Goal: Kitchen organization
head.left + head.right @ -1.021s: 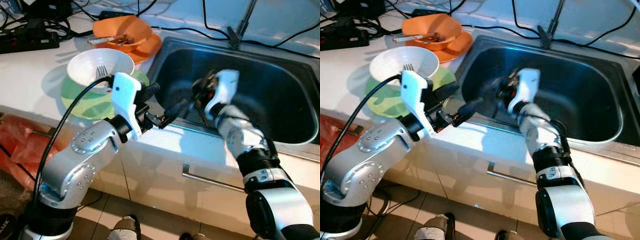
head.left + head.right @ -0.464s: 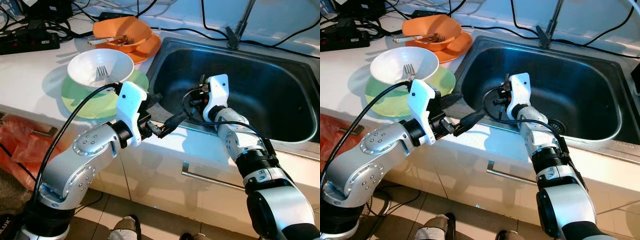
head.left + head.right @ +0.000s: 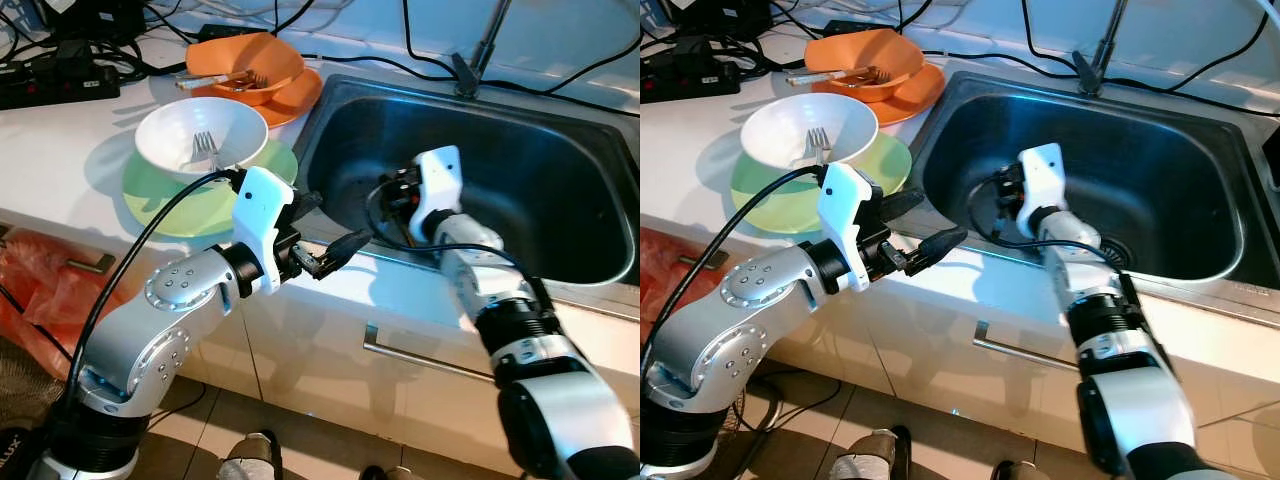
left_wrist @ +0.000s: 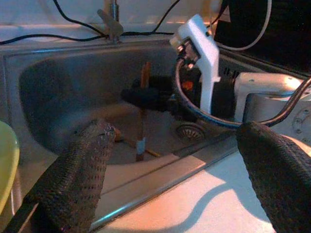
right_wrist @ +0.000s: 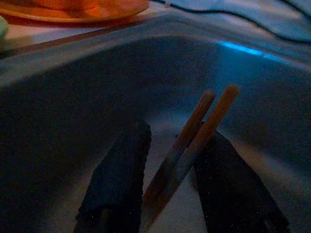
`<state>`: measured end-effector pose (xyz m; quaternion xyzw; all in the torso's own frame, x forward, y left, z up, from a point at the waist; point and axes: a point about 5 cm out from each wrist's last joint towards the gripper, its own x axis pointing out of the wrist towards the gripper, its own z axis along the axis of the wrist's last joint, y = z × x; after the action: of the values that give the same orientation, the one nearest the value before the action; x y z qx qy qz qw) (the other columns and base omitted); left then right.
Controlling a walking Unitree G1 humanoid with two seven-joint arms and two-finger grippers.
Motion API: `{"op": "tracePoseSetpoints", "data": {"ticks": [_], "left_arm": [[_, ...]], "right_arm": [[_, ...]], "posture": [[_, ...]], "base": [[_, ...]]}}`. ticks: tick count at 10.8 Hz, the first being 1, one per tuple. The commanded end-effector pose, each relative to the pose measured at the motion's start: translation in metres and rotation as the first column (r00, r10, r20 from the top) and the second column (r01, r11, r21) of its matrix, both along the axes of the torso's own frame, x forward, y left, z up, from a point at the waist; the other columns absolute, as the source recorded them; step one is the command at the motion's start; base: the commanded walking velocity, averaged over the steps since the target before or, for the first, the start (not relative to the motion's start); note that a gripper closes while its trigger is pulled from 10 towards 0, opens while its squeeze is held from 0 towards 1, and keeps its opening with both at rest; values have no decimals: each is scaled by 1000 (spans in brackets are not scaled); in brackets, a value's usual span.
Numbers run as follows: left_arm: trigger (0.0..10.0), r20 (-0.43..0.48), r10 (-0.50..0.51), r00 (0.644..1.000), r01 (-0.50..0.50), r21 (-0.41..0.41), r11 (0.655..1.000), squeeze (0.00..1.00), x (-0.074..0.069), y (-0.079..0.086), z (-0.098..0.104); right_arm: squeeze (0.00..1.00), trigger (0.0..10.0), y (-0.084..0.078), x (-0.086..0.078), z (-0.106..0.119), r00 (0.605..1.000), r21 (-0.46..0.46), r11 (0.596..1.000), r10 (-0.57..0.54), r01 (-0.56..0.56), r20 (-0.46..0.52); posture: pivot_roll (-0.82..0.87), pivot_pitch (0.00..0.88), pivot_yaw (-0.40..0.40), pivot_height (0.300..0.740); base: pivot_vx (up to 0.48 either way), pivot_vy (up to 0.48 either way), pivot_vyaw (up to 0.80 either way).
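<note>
My right gripper (image 3: 392,196) reaches down into the steel sink (image 3: 560,170), shut on a pair of wooden chopsticks (image 5: 194,131). In the left wrist view the chopsticks (image 4: 142,116) stand nearly upright over the sink floor. My left gripper (image 3: 327,224) hovers open over the sink's front-left rim, holding nothing, its fingers (image 4: 77,170) spread wide. To its left on the counter, a white bowl (image 3: 170,140) with a fork (image 3: 204,148) in it sits on a green plate (image 3: 160,205).
An orange bowl on an orange plate (image 3: 295,95), with utensils in it, stands at the back left of the counter. Black cables and a power strip (image 3: 60,80) lie behind it. A tap (image 3: 480,50) rises behind the sink. A drawer handle (image 3: 420,360) runs below the counter edge.
The right gripper was blurred in motion a second ago and now holds steadier in the sink with the chopsticks. The left gripper has dropped slightly toward the counter edge.
</note>
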<state>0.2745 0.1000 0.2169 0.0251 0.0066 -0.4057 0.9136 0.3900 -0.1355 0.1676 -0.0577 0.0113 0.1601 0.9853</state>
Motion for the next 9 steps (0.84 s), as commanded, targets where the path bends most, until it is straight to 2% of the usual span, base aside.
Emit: {"op": "tracePoseSetpoints", "data": {"ticks": [1,4,5,6,7,9], "left_arm": [[10000,-3,-3,1000,3,10,1000,0,-2,3,-1],[10000,4,11,1000,-11,21,1000,0,-1,7,-1],[10000,51,40,998,-41,23,999,0,2,9,5],[10000,70,58,996,-58,11,998,0,4,10,8],[10000,92,81,992,-80,-13,997,0,6,12,12],[10000,109,105,988,-103,-25,994,0,7,14,15]], "right_arm": [[1000,10000,-8,0,-2,1000,-38,999,-25,25,5],[1000,10000,-21,1,3,996,-104,991,-75,81,56],[1000,10000,-32,3,16,978,-150,975,-143,165,150],[1000,10000,-37,4,24,964,-170,963,-175,211,202],[1000,10000,-42,4,37,932,-186,944,-210,272,296],[1000,10000,-43,2,60,873,-171,931,-224,324,433]], "posture": [[226,132,-21,740],[226,130,-25,740],[225,129,-26,740],[224,129,-27,740],[224,129,-27,740],[225,125,-27,740]], "base": [[0,0,0],[0,0,0],[0,0,0],[0,0,0],[0,0,0],[0,0,0]]}}
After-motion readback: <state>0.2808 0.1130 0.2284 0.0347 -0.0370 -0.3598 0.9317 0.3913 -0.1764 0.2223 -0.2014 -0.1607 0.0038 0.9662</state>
